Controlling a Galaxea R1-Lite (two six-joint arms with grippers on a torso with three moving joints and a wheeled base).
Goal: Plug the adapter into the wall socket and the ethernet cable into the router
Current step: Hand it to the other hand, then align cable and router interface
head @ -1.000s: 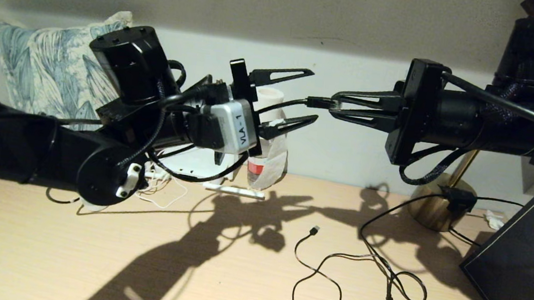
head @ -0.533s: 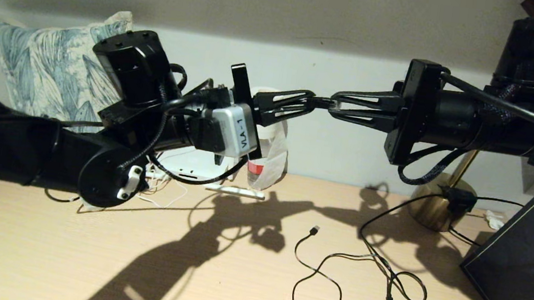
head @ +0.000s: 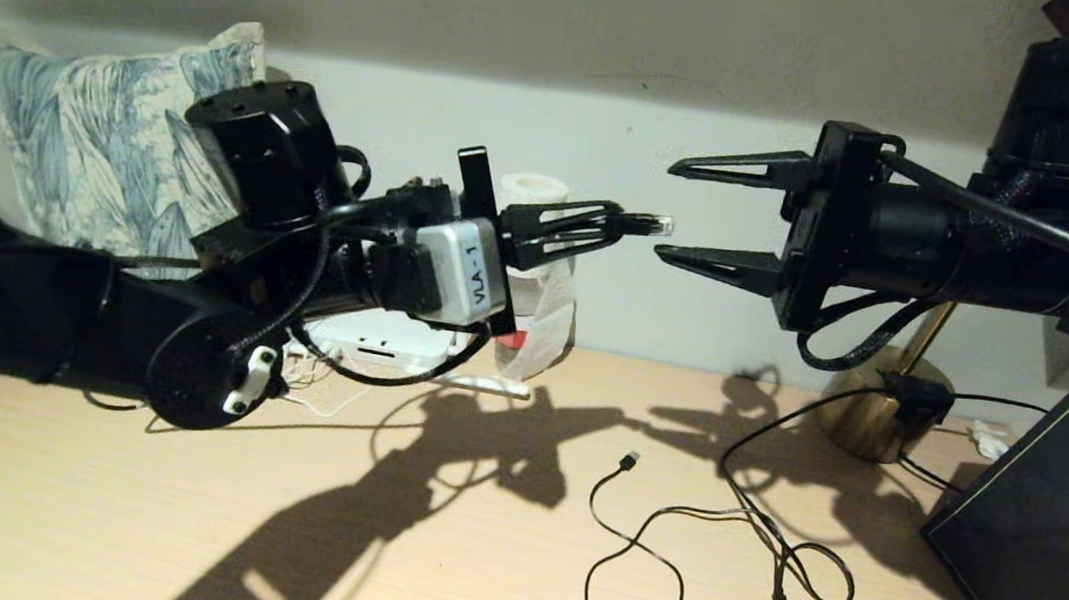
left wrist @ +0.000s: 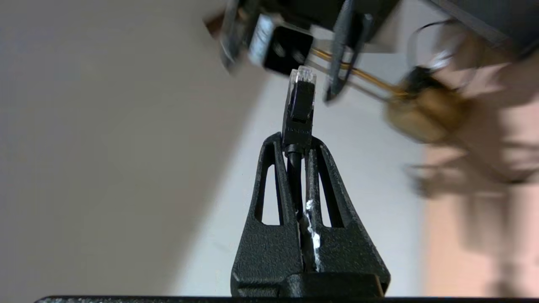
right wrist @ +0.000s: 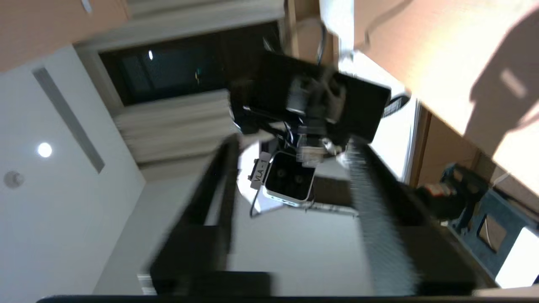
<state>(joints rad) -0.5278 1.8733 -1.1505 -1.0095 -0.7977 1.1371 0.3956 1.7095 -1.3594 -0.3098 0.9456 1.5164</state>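
I have the left gripper (head: 616,224) raised above the desk (head: 68,509), its jaws pinching the ethernet cable (head: 646,222) just behind the connector. In the left wrist view the two fingers (left wrist: 273,185) meet on the black cord, and the dark boot with its clear tip (left wrist: 301,90) sticks straight out past the jaw tips. The right gripper (head: 676,208) faces it at the same height, jaws spread wide, one finger above and one below the line of the connector. The clear tip lies just short of that gap, apart from both right fingers. From the right wrist view I see the left wrist camera (right wrist: 290,181) framed between my two open fingers (right wrist: 379,219), though that picture is smeared. Behind and below the left jaws stands a white roll (head: 532,189) over a clear bag (head: 543,316), and under the left wrist the router (head: 380,335) lies on the desk near the wall, mostly hidden by the arm. Below the right jaws, on the desk, a thin black cable with a small USB tip (head: 629,460) loops toward a brass lamp base (head: 869,409), and a dark book (head: 1051,540) lies at the desk's right edge. A patterned pillow (head: 101,130) leans on the wall behind the left arm.
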